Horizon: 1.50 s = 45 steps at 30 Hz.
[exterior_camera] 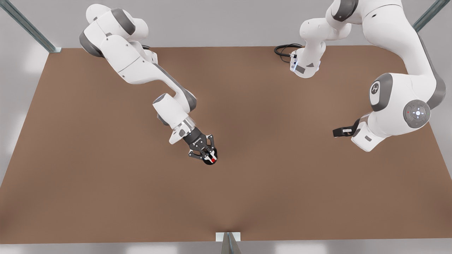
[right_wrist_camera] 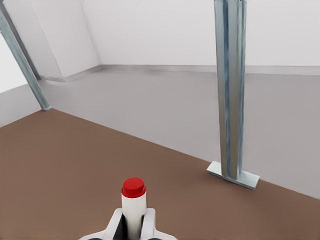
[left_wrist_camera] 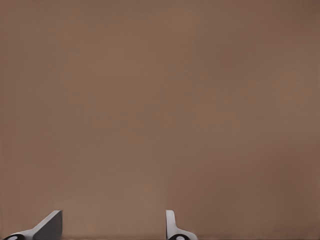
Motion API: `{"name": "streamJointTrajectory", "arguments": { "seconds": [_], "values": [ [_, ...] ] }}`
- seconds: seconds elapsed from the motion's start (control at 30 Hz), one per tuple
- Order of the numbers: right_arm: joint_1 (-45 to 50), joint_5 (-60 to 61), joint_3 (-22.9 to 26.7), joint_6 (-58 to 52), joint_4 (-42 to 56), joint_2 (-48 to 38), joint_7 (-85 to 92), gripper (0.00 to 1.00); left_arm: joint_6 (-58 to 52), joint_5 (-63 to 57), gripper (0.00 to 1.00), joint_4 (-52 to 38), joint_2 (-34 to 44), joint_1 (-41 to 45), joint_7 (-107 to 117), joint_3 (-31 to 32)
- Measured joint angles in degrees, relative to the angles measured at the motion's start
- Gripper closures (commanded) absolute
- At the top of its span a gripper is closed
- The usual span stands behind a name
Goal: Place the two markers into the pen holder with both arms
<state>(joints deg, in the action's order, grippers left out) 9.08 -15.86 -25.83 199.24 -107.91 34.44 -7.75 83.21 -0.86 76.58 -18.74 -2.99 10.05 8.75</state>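
My right gripper (exterior_camera: 210, 157) is clamped on the red-capped marker (right_wrist_camera: 133, 205), its fingers (right_wrist_camera: 116, 225) squeezing the white barrel, the red end poking out beyond the tips. I'm holding it over the middle of the brown worktop (exterior_camera: 106, 176), a little toward the near edge with the metal post (right_wrist_camera: 231, 95). My left gripper (left_wrist_camera: 114, 225) waits over by the front view's right edge, fingers (left_wrist_camera: 50, 226) spread apart above bare tabletop, gripping nothing.
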Motion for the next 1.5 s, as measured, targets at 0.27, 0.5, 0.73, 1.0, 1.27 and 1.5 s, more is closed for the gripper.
{"name": "streamJointTrajectory", "arguments": {
  "seconds": [0.27,0.5,0.73,1.0,1.27,1.5],
  "values": [
    [0.1,-2.3,1.6,1.8,-3.0,0.4,-1.0,0.79,-0.1,0.5,0.00,0.0,-0.4,0.3,-1.6,0.0],
    [-0.9,-3.6,1.8,2.3,-5.9,-1.6,-1.6,0.79,-0.3,1.7,0.00,0.0,-0.4,0.4,-1.4,0.1],
    [-1.9,-4.8,1.8,2.5,-8.8,-3.5,-2.0,0.79,-0.3,1.9,0.00,0.0,-0.5,0.4,-1.2,0.1],
    [-1.6,-5.5,1.8,2.6,-9.0,-2.8,-2.3,0.79,-0.2,1.9,0.00,0.0,-1.3,0.2,-1.0,0.1],
    [-2.1,-8.5,2.7,2.6,-8.6,0.7,-2.5,0.79,0.1,2.0,0.00,0.0,-2.8,0.1,-0.9,0.0],
    [-2.8,-9.2,2.9,2.1,-8.5,0.1,-2.3,0.00,0.2,2.2,0.00,-0.1,-2.9,0.1,-0.9,0.1]
  ]
}}
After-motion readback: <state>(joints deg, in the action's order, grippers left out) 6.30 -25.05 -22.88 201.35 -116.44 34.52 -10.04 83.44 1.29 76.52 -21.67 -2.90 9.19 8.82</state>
